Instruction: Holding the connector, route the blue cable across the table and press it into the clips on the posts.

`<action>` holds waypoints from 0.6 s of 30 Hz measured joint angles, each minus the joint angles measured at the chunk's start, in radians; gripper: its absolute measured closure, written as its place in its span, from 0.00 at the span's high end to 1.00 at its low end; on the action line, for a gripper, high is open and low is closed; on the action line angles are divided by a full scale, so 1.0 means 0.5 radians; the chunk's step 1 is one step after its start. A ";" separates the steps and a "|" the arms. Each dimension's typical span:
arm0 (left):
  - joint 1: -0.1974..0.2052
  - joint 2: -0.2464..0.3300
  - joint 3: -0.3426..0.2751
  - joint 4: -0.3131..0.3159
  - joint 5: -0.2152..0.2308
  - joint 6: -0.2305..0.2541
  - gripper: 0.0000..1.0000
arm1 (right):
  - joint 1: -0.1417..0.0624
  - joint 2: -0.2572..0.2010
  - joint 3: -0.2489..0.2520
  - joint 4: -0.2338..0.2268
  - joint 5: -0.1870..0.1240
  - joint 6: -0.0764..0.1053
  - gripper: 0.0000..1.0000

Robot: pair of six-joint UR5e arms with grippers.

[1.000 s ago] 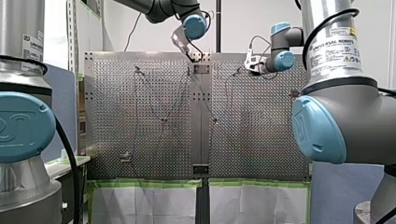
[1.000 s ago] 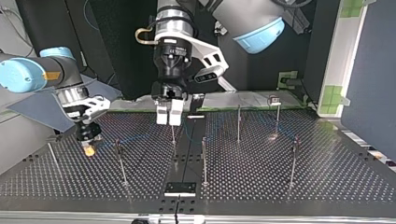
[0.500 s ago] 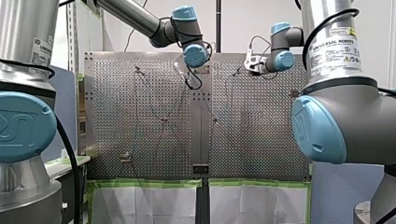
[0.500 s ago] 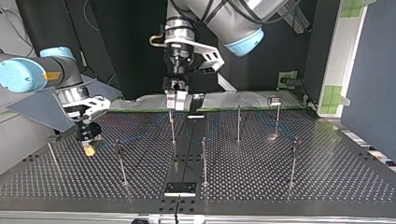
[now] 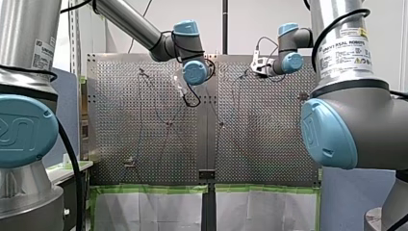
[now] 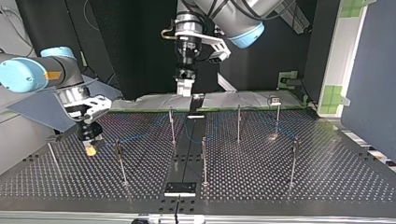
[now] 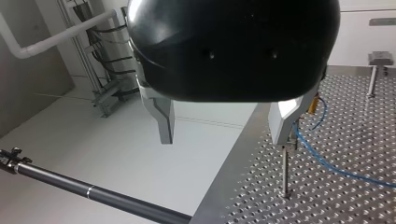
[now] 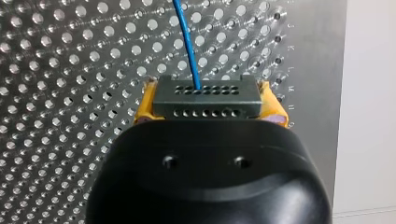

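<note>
The yellow-padded fingers [image 8: 145, 109] of my right gripper [image 8: 208, 105] clamp the grey, hole-dotted connector [image 8: 208, 95] block; its thin blue cable [image 8: 186, 42] runs across the perforated metal desk [image 8: 70, 70]. The pale angular fingers [image 7: 162, 121] of my left gripper [image 7: 224, 135] stand wide apart.

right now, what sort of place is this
Probably a robotics lab test cell: a perforated metal table with thin posts, my left arm and my right arm, and a blue cable.

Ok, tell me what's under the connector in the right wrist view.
The perforated table, with the blue cable running over it. The connector itself covers the spot directly beneath.
</note>
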 joint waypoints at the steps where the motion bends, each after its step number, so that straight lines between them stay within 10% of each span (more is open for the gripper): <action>1: 0.000 0.000 -0.016 0.016 -0.001 0.002 1.00 | 0.001 0.000 0.000 0.000 0.000 0.000 0.00; 18: 0.000 0.000 -0.324 0.259 0.004 0.008 1.00 | 0.005 0.000 0.000 0.000 0.000 0.005 0.00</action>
